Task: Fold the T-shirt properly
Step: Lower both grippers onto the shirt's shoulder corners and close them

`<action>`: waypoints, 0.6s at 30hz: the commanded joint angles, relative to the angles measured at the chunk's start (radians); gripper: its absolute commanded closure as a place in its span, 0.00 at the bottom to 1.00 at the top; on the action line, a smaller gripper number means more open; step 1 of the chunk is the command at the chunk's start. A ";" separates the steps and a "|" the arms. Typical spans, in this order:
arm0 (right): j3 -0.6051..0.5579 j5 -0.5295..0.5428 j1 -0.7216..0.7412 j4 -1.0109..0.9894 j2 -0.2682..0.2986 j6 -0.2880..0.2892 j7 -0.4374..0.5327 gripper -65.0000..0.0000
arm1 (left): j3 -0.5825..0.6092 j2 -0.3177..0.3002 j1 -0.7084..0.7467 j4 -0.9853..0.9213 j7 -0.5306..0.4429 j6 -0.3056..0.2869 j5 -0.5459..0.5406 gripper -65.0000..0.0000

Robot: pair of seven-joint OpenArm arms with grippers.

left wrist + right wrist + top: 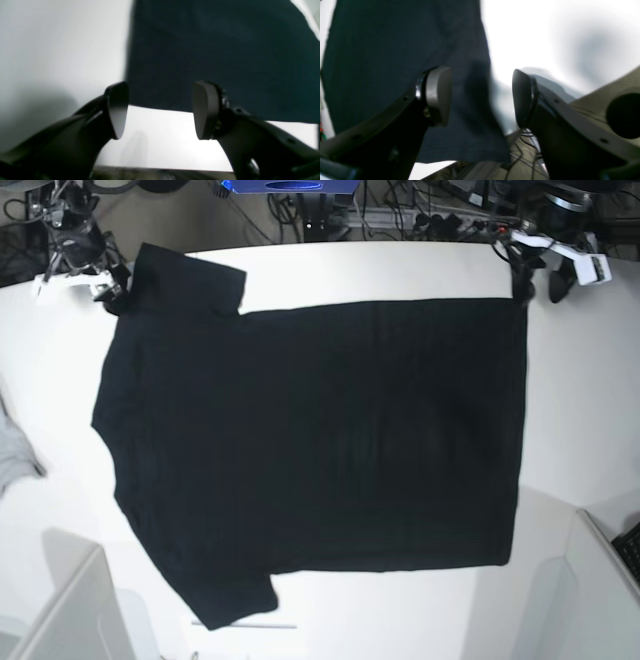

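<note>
Black fabric covers most of the white table (400, 270): the T-shirt (310, 440) lies spread flat with its plain black side up, sleeves toward the base view's left and the straight hem toward the right. One sleeve reaches toward the far-left corner, the other lies at the near-left edge. The left gripper (160, 110) hovers at the far-right corner of the shirt, its two pads apart with nothing between them; through the gap its wrist view shows the shirt's corner lying on the bright table surface. The right gripper (481, 97) sits at the far-left sleeve, fingers likewise spread and released, with dark cloth under and behind the left-hand pad and bare table behind the other; the cloth does not appear pinched. In the base view the left gripper (540, 275) stands just beyond the hem corner and the right gripper (105, 285) just beside the sleeve edge. A small grey cloth scrap (15, 455) lies at the table's left margin, apart from the shirt. Cables (440, 210) crowd the floor beyond the far table edge.
</note>
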 commanded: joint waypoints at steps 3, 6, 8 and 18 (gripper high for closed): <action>0.004 0.016 0.010 -0.042 0.010 0.131 0.015 0.45 | -0.072 0.013 -0.018 -0.028 0.035 -0.062 -0.019 0.40; 0.001 0.014 0.015 -0.073 0.006 0.175 -0.032 0.45 | -0.108 0.025 -0.046 -0.080 0.076 -0.110 -0.019 0.40; -0.003 0.014 0.016 -0.082 0.000 0.200 -0.062 0.45 | -0.116 0.031 -0.063 -0.111 0.101 -0.151 -0.019 0.40; -0.041 0.013 -0.008 -0.085 -0.036 0.266 -0.068 0.46 | -0.115 0.051 -0.099 -0.137 0.130 -0.182 -0.019 0.40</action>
